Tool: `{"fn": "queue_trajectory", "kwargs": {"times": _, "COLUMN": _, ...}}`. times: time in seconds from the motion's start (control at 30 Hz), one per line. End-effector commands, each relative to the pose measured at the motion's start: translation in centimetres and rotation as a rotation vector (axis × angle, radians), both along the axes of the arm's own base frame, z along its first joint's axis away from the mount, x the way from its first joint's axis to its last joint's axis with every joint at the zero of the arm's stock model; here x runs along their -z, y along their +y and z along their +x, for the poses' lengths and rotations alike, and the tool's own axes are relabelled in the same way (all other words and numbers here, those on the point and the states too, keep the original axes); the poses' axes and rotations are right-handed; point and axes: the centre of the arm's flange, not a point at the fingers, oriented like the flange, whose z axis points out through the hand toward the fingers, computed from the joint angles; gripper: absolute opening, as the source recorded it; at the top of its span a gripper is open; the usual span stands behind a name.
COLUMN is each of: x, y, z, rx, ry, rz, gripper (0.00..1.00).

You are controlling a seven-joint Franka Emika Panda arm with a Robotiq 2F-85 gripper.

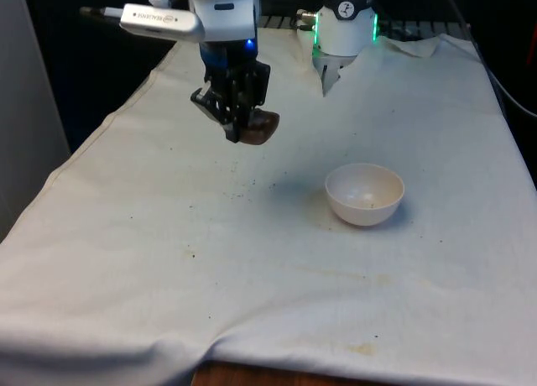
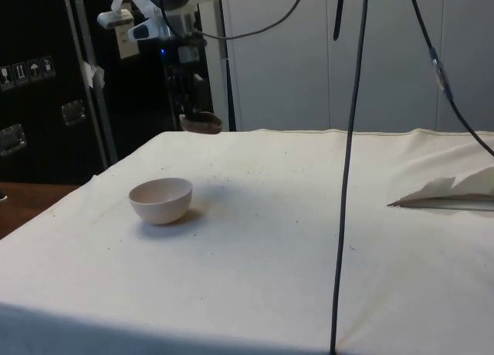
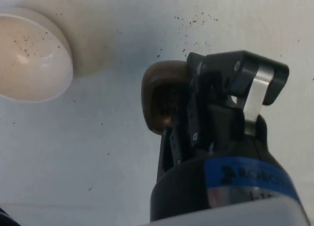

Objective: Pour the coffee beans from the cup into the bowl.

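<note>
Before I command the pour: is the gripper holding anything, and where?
Yes: the gripper holds the brown cup by its rim, lifted off the cloth.

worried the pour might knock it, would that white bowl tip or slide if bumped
The white bowl looks small and thin-walled, so probably light. Its rounded underside suggests it could rock if bumped. The cloth beneath may limit sliding.

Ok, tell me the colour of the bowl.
The bowl is white, with a few dark specks inside; the front view shows it best.
</note>
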Motion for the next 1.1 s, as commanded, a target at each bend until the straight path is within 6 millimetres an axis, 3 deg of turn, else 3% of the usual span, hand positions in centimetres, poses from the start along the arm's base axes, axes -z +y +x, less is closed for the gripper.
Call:
{"fn": "queue_trajectory", "kwargs": {"times": 0.0, "x": -0.5, "y": 0.0, "z": 0.0, "rx": 0.012, "ry": -0.002, "rz": 0.001, "gripper": 0.04}}
{"fn": "queue_trajectory", "kwargs": {"times": 0.3, "x": -2.0, "y": 0.4, "z": 0.2, "rx": 0.076, "ry": -0.013, "rz": 0.002, "gripper": 0.04}}
{"fn": "queue_trajectory", "kwargs": {"times": 1.07, "x": -3.1, "y": 1.1, "z": 0.6, "rx": 0.217, "ry": -0.028, "rz": -0.003, "gripper": 0.04}}
